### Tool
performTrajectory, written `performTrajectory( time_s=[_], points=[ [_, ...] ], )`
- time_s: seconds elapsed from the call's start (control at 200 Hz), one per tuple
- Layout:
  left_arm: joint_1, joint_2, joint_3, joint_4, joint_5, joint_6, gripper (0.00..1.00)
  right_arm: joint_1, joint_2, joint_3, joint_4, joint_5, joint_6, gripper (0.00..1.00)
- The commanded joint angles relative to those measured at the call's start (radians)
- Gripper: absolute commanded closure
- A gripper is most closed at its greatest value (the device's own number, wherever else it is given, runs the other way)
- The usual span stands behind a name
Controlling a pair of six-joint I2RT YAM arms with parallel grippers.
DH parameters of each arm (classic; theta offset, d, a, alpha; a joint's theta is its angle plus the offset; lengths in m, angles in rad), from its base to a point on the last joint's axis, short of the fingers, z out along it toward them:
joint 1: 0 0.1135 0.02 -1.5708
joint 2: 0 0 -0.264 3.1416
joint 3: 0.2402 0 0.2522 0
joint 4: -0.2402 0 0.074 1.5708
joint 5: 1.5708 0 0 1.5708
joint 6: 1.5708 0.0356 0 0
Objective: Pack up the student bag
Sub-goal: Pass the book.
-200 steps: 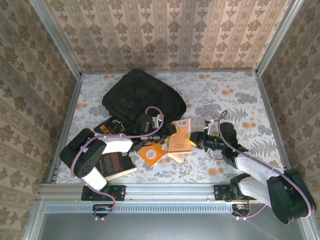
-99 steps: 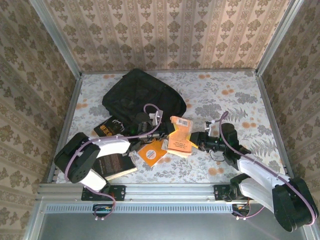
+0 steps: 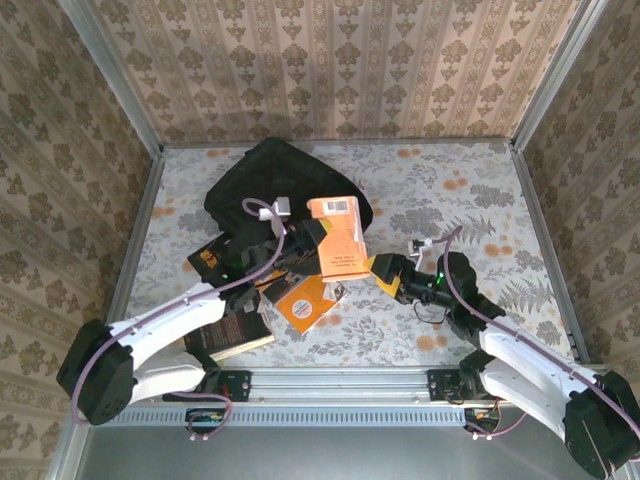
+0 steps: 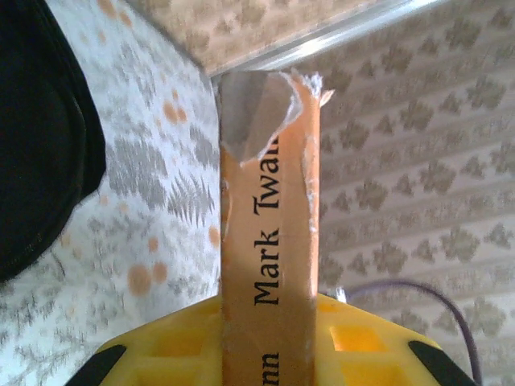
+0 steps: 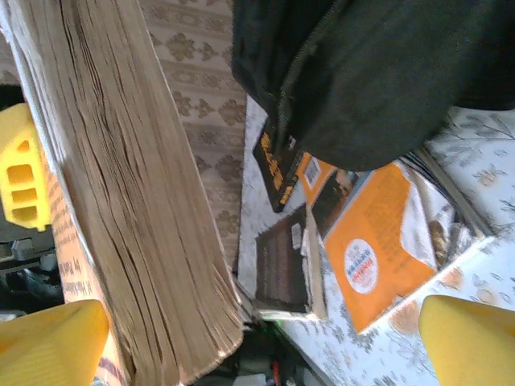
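Orange bk (image 4: 269, 201), spine "Mark Twain", in L gripper (image 4: 269, 354); student bag (image 3: 265, 185) near

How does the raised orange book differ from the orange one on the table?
The Mark Twain book is raised, nearly upright, in the left tool; the orange book on the table lies flat, no tool on it. The raised one's spine is torn at the top; the flat one's cover shows a round white emblem. Both are orange.

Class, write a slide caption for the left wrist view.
Yellow fingers clamp an orange Mark Twain book, black student bag at left.
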Motion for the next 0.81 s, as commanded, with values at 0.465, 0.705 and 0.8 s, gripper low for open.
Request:
performTrajectory(
  time_s=[0.465, 0.705, 0.8],
  points=[
    [-0.074, -0.015, 0.005, 0.157, -0.422, -0.162, 1.00, 0.270, 0.317, 0.215, 0.549, 0.410, 0.090, 0.00],
    [-0.072, -0.037, 0.032, 0.130, -0.452, -0.129, 1.00, 0.280, 0.265, 0.175, 0.457, 0.496, 0.036, 0.00],
    [-0.068, -0.054, 0.047, 0.109, -0.457, -0.106, 1.00, 0.281, 0.207, 0.126, 0.417, 0.552, 0.042, 0.00]
  ],
)
